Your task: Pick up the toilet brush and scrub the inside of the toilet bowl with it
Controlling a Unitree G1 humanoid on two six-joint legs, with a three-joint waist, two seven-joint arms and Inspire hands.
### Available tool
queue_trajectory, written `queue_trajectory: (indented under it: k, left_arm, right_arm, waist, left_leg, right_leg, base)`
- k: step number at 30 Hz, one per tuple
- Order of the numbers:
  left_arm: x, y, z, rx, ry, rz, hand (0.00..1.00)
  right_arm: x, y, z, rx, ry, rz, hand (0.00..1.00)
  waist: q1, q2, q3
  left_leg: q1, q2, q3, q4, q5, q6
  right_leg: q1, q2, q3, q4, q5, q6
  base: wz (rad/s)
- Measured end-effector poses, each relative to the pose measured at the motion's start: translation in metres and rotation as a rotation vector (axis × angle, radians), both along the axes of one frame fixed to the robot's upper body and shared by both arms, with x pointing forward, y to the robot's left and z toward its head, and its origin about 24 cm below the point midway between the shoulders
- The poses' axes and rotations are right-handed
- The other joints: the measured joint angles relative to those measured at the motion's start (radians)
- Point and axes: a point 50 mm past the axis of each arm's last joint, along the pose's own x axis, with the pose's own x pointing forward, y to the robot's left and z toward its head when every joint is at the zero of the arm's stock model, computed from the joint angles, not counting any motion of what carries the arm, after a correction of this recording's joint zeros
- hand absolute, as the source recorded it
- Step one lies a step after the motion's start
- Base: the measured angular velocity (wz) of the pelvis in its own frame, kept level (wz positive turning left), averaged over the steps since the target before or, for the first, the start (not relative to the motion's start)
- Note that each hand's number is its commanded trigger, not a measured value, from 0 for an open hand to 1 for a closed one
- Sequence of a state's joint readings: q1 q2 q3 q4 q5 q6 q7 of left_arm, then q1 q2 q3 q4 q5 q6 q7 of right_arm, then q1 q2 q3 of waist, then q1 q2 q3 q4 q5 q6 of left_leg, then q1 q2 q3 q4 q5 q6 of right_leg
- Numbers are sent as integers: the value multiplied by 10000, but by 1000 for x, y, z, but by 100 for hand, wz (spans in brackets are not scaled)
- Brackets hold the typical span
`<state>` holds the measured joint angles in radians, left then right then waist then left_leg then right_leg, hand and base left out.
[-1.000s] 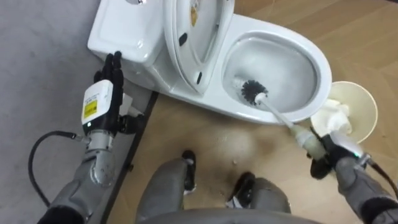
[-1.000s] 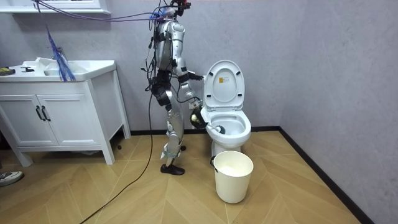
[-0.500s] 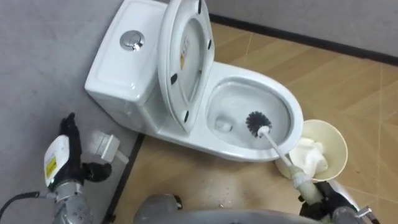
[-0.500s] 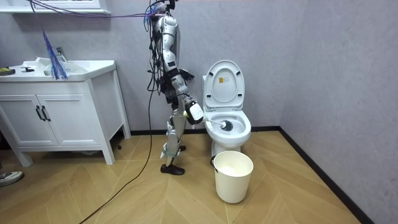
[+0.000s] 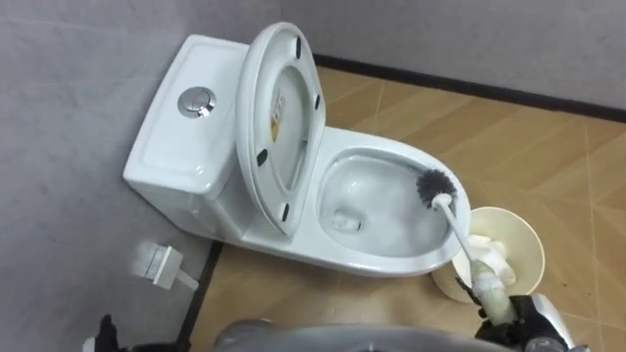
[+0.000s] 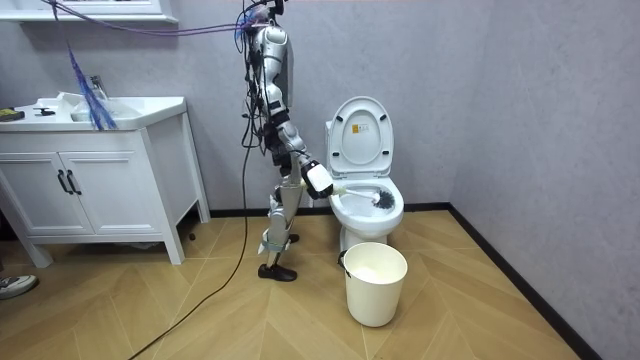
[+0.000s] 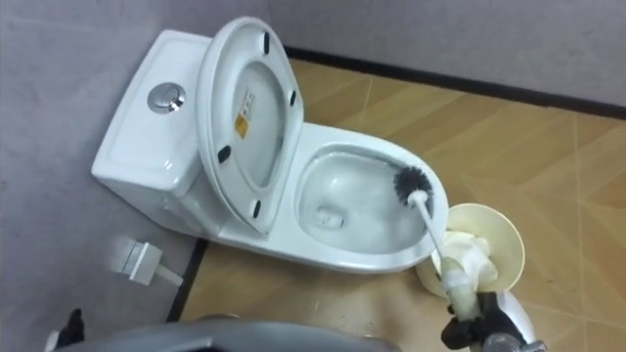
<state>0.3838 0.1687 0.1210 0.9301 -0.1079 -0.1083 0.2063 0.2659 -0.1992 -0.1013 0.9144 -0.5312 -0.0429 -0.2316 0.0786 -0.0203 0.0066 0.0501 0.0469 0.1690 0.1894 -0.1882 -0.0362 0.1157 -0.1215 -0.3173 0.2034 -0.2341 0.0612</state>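
Since your right hand (image 5: 518,323) is clamped low on the slanted toilet brush (image 5: 460,233), its bristles reach the toilet bowl's (image 5: 372,266) inner wall beside the bin (image 5: 523,242); I cannot tell the left hand's (image 5: 104,332) state.

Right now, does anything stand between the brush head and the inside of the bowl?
Nothing visible does. The lid stands raised, the bowl is open, and the brush head, on the brush in the right hand, sits inside it near the front rim.
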Motion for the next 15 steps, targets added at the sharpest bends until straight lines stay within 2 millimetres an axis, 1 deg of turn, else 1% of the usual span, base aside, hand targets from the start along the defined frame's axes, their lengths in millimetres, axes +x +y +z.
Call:
queue_trajectory:
  k: [1, 3, 4, 5, 6, 7, 8, 10, 11, 12, 13, 14, 15]
  left_arm:
    - [2, -1, -1, -105, -15, -63, 0]
    - [-2, -3, -3, -244, 194, -48, 0]
    - [1, -3, -4, -257, 251, -137, 0]
    - [4, -4, -4, -285, 243, -187, 0]
    - [5, -5, -5, -285, 272, -266, 0]
    - [8, -6, -5, -296, 260, -394, 0]
    - [10, -7, -6, -293, 263, -482, 0]
    - [18, -10, -6, -202, 237, -886, 0]
    - [21, -10, -6, -167, 181, -969, 0]
    - [25, -10, -6, -129, 127, -1094, 0]
    - [33, -11, -6, -99, 14, -1295, 0]
    - [33, -12, -6, -111, 23, -1334, 0]
    - [38, -14, -7, -114, -33, -1474, 0]
  right_arm:
    - [1, 1, 1, -193, -104, 182, 100]
    - [3, 4, 2, -441, -310, 362, 100]
    - [5, 6, 2, -536, -544, 344, 100]
    - [7, 8, 3, -635, -828, 315, 100]
    - [7, 8, 4, -689, -964, 282, 100]
    - [8, 9, 5, -734, -1229, 60, 100]
    - [8, 9, 5, -721, -1363, -101, 100]
    - [9, 10, 6, -735, -1818, -713, 100]
    - [10, 10, 6, -716, -1943, -829, 100]
    - [12, 11, 6, -667, -2151, -1042, 100]
    - [12, 11, 6, -611, -2283, -1326, 100]
    - [12, 11, 6, -583, -2306, -1468, 100]
    - [10, 10, 5, -518, -2314, -1792, 100]
  waist:
    - [-20, -9, -1]
    - [-114, -10, -4]
    - [-198, -5, 0]
    - [-215, -6, -8]
    - [-231, 30, -27]
    - [-284, 45, -61]
    - [-293, 61, -53]
    - [-335, 107, -68]
    - [-395, 109, -68]
    - [-528, 138, -73]
    - [-599, 154, -70]
    - [-627, 163, -67]
    - [-721, 189, -73]
  left_leg:
    - [71, 7, 86, -59, 1, -1]
    - [185, 8, 187, -123, 1, -1]
    - [252, 4, 244, -180, 1, -1]
    - [327, 10, 372, -234, 1, -2]
    - [338, 14, 430, -235, -2, -2]
    - [363, 9, 483, -269, -5, -1]
    - [394, 3, 520, -292, -6, 0]
    - [511, -3, 715, -390, -6, 1]
    - [509, -3, 730, -391, -7, 1]
    - [499, -2, 751, -402, -7, 1]
    - [500, 1, 804, -412, -7, 1]
    - [503, 0, 826, -413, -7, 1]
    - [531, -1, 875, -412, -6, 1]
  right_leg:
    - [-2, 7, 77, 0, 1, -1]
    - [49, 12, 193, -8, 1, -1]
    - [55, 16, 263, -26, 2, 2]
    - [42, 36, 416, -52, 7, 9]
    - [41, 39, 456, -78, 20, 17]
    - [50, 50, 518, -174, 72, 34]
    - [47, 51, 588, -175, 78, 40]
    - [33, 51, 789, -175, 81, 45]
    - [21, 51, 806, -180, 81, 46]
    - [-7, 60, 851, -186, 83, 49]
    - [-37, 72, 972, -185, 88, 50]
    - [-40, 74, 995, -185, 90, 50]
    - [-33, 77, 1118, -184, 92, 49]
  base:
    - [-19]
    - [-17]
    - [-18]
    - [-22]
    - [-24]
    - [-15]
    - [-19]
    - [-22]
    - [-13]
    - [-11]
    - [-10]
    - [-11]
    - [-13]
